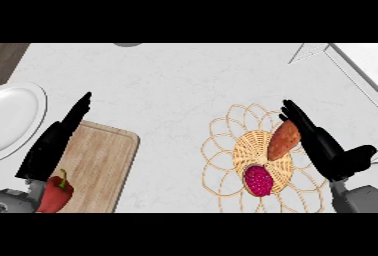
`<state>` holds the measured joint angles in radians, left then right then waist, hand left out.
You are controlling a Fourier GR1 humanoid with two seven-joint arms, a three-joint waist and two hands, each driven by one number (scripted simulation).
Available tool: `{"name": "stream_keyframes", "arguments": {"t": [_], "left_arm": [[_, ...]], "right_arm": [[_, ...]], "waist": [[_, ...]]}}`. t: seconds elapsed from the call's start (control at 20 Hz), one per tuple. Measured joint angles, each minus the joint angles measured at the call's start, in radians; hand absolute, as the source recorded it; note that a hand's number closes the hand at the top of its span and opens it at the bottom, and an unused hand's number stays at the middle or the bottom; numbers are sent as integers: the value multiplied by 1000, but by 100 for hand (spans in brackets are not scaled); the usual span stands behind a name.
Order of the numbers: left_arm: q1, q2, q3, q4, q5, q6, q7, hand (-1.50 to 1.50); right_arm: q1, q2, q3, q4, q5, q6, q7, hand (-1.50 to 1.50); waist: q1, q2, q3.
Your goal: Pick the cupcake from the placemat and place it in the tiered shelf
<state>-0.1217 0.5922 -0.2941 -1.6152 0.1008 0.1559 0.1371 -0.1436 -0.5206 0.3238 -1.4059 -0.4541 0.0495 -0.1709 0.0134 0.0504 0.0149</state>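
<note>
Your right hand (pixel 325 146) comes in from the lower right corner with its black fingers (pixel 297 116) straight and held close together, pointing up and slightly left; it holds nothing. Its finger side runs just beside an oblong orange-brown sweet potato (pixel 284 140), and you cannot tell from this view whether the two touch. The sweet potato lies tilted on the upper right part of a round, straw-coloured woven placemat (pixel 247 150) with a looped open-work border. The cupcake (pixel 258 181), with magenta-pink frosting and a dark wrapper edge showing at its upper left, sits on the lower middle of the placemat's woven centre, just below the sweet potato and to the left of your right wrist, apart from the fingers. Up in the far right corner, well apart from the placemat, you see the pale grey frame of the tiered shelf (pixel 328 52). Across the white speckled table (pixel 170 85), your left hand (pixel 55 140) shows at the lower left, fingers straight and together, pointing up and to the right, holding nothing. It hangs over the left edge of a light wooden cutting board (pixel 100 160) with rounded corners. A red pepper (pixel 55 195) with a green stem lies at the board's lower left, just beside that wrist. A round white plate (pixel 18 120) sits at the left edge, partly cut off.
</note>
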Motion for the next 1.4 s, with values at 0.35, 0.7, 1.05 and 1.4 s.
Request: {"name": "stream_keyframes", "arguments": {"t": [0.35,0.7,1.05,1.4], "left_arm": [[105,-106,79,101,133,58,68,0],[82,-184,153,171,242,44,80,0],[71,-210,175,203,255,23,62,0],[56,-217,187,219,257,13,72,0]], "right_arm": [[42,-156,-169,-31,90,-153,-33,150],[236,-206,-254,-94,113,-270,34,-150],[409,-305,-282,-303,83,-133,29,-150],[505,-439,-296,-613,72,-98,251,-150]], "waist": [[-50,-46,-22],[-51,-58,-14],[-45,-62,-8],[-42,-63,-9]]}}
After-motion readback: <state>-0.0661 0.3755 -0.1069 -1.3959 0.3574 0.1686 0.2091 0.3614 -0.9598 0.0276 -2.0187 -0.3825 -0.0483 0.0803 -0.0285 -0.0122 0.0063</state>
